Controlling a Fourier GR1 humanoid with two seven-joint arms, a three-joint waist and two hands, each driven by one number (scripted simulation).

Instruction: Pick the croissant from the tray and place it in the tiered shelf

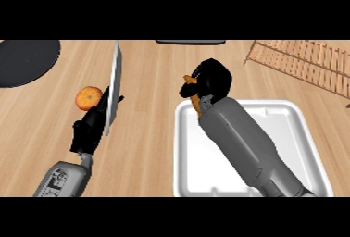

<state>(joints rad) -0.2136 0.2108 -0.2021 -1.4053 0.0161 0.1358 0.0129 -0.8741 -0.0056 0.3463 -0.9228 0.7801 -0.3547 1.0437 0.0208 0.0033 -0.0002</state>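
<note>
right hand (213,79) grips one croissant (196,95) above one tray (301,125).

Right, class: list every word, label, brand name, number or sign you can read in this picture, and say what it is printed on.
None: no readable text anywhere.
White tray, wooden tiered shelf, wooden counter, orange, dark round plate, grey forearms, black right hand and left hand: all unmarked.

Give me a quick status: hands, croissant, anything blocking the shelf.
Right hand curled round croissant, lifted off white tray. Left hand low, resting. Tiered shelf upper right, nothing between.
</note>
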